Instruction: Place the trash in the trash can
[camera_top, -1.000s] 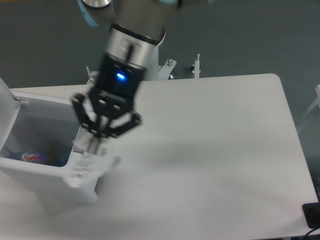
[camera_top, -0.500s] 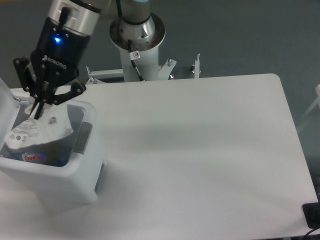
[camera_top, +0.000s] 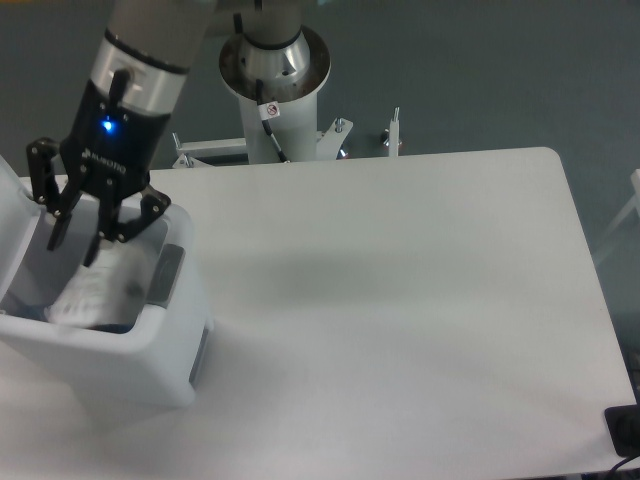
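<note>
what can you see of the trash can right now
The trash can is a boxy white plastic bin standing upright at the table's left edge, partly cut off by the frame. Its right side carries a grey rectangular panel. The white hinged lid stands open at the left. Inside lies a white pouch with something blue beneath it. The gripper hangs open just over the opening, fingers spread.

trash can (camera_top: 150, 350): white, grey side panel | pouch (camera_top: 88, 298): white | gripper (camera_top: 76, 238): black, blue light | table (camera_top: 420, 300): white
</note>
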